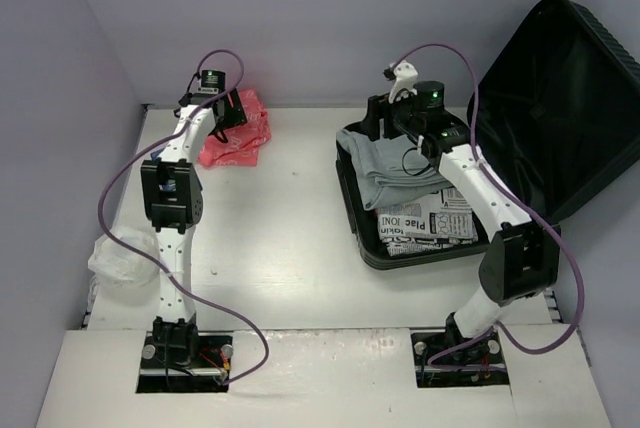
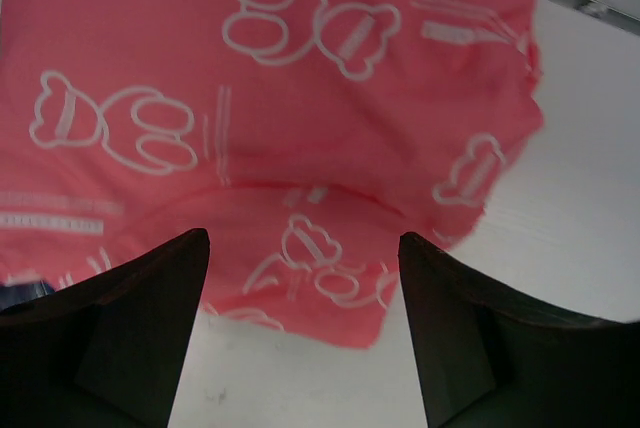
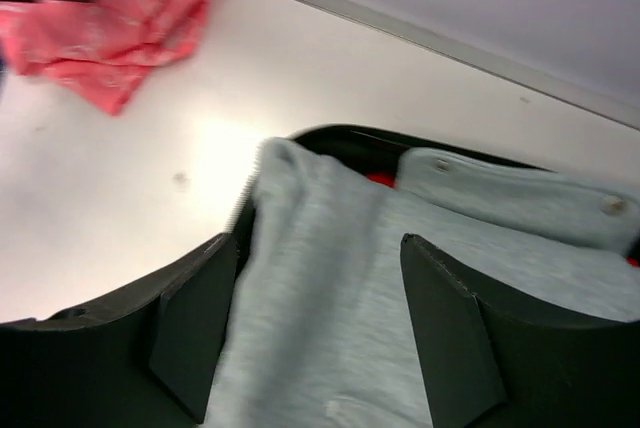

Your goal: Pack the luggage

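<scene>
The black luggage (image 1: pixel 560 98) lies open at the right, its lid standing up against the wall. Inside it lie a grey garment (image 1: pixel 385 168) and a black-and-white printed item (image 1: pixel 430 223). My right gripper (image 3: pixel 315 268) is open well above the grey garment (image 3: pixel 330 288) at the luggage's far left corner. A pink patterned cloth (image 1: pixel 238 133) lies on the table at the back left. My left gripper (image 2: pixel 303 288) is open and empty, low over the near edge of the pink cloth (image 2: pixel 280 98).
A clear plastic bag (image 1: pixel 120 258) lies at the table's left edge beside the left arm. Grey walls close in the left, back and right. The pink cloth also shows in the right wrist view (image 3: pixel 120 18).
</scene>
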Tool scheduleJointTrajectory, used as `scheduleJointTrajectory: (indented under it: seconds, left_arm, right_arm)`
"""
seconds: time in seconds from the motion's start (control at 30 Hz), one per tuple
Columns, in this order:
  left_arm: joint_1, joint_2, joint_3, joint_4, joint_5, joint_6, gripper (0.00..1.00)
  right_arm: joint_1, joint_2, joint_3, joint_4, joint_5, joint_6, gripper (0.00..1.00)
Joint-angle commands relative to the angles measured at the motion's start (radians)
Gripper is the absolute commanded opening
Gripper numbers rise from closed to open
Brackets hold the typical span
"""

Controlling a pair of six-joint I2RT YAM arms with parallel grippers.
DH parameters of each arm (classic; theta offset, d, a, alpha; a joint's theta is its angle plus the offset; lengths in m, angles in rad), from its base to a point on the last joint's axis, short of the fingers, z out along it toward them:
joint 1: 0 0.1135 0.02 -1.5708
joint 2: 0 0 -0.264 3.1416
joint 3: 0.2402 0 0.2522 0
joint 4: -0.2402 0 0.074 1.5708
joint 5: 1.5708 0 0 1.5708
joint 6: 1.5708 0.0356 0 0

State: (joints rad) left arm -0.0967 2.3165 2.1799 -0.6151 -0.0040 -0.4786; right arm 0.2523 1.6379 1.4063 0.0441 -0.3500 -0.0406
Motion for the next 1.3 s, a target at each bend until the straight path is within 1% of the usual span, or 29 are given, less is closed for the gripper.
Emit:
scheduleJointTrajectory:
  seconds: [0.0, 0.07, 0.17, 0.3, 0.37, 0.4, 0.43, 0.47, 0.53, 0.57, 0.63, 0.67, 0.77, 0.8, 0.93, 0.97, 1.03, 1.07, 1.1, 1.13, 1.17, 1.27]
  left_arm:
    - [0.008, 0.033, 0.133, 0.055, -0.027, 0.061, 0.71]
    - [0.009, 0.053, 0.130, 0.121, -0.030, 0.078, 0.71]
    - [0.011, 0.075, 0.084, 0.195, -0.024, 0.089, 0.71]
    - [0.008, 0.115, 0.037, 0.163, -0.005, 0.074, 0.71]
    - [0.006, 0.109, -0.046, 0.147, 0.004, 0.049, 0.71]
    - [0.005, 0.081, -0.090, 0.153, 0.004, 0.020, 0.71]
    - [0.002, 0.063, -0.139, 0.166, 0.033, 0.006, 0.71]
    - [-0.001, 0.040, -0.245, 0.196, 0.038, -0.005, 0.70]
    - [-0.012, -0.035, -0.352, 0.230, 0.048, -0.055, 0.70]
    - [-0.017, -0.060, -0.449, 0.256, 0.052, -0.066, 0.70]
    - [-0.043, -0.132, -0.531, 0.271, 0.047, -0.097, 0.69]
    - [-0.054, -0.173, -0.599, 0.275, 0.039, -0.101, 0.69]
    - [-0.096, -0.250, -0.689, 0.262, 0.041, -0.130, 0.68]
    - [-0.109, -0.271, -0.754, 0.265, 0.042, -0.147, 0.69]
    - [-0.179, -0.400, -0.896, 0.243, 0.050, -0.178, 0.68]
    - [-0.199, -0.461, -0.920, 0.233, 0.052, -0.187, 0.68]
    - [-0.205, -0.532, -0.992, 0.209, 0.061, -0.218, 0.68]
    - [-0.205, -0.608, -1.017, 0.198, 0.064, -0.236, 0.68]
    - [-0.201, -0.644, -1.052, 0.190, 0.067, -0.241, 0.68]
    - [-0.199, -0.708, -1.062, 0.167, 0.064, -0.242, 0.68]
    - [-0.199, -0.736, -1.062, 0.151, 0.062, -0.245, 0.68]
    - [-0.186, -0.810, -1.037, 0.091, 0.065, -0.245, 0.71]
  right_arm:
    - [0.060, -0.058, -0.003, 0.022, -0.046, 0.038, 0.63]
    - [0.100, -0.064, -0.033, 0.020, -0.044, 0.041, 0.63]
    - [0.139, -0.070, -0.075, 0.019, -0.040, 0.042, 0.63]
    - [0.177, -0.067, -0.105, 0.019, -0.043, 0.080, 0.63]
    - [0.205, -0.056, -0.104, 0.020, -0.034, 0.085, 0.63]
    - [0.214, -0.053, -0.101, 0.020, -0.032, 0.087, 0.63]
    - [0.222, -0.049, -0.096, 0.020, -0.026, 0.087, 0.63]
    - [0.229, -0.038, -0.093, 0.022, -0.023, 0.090, 0.63]
    - [0.246, -0.029, -0.083, 0.025, -0.020, 0.099, 0.63]
    - [0.252, -0.018, -0.081, 0.028, -0.015, 0.102, 0.63]
    - [0.268, -0.007, -0.075, 0.036, -0.012, 0.113, 0.63]
    - [0.271, -0.003, -0.070, 0.036, -0.014, 0.116, 0.63]
    - [0.283, 0.007, -0.063, 0.040, -0.004, 0.139, 0.63]
    - [0.286, 0.008, -0.061, 0.043, -0.003, 0.146, 0.63]
    - [0.306, 0.014, -0.067, 0.048, -0.001, 0.191, 0.63]
    - [0.312, 0.016, -0.069, 0.049, 0.002, 0.206, 0.63]
    - [0.324, 0.016, -0.076, 0.053, 0.011, 0.223, 0.65]
    - [0.335, 0.017, -0.079, 0.057, 0.013, 0.244, 0.65]
    - [0.340, 0.017, -0.081, 0.059, 0.014, 0.257, 0.68]
    - [0.350, 0.025, -0.081, 0.062, 0.016, 0.269, 0.70]
    - [0.357, 0.030, -0.081, 0.069, 0.016, 0.293, 0.73]
    - [0.384, 0.063, -0.064, 0.083, 0.020, 0.318, 0.87]
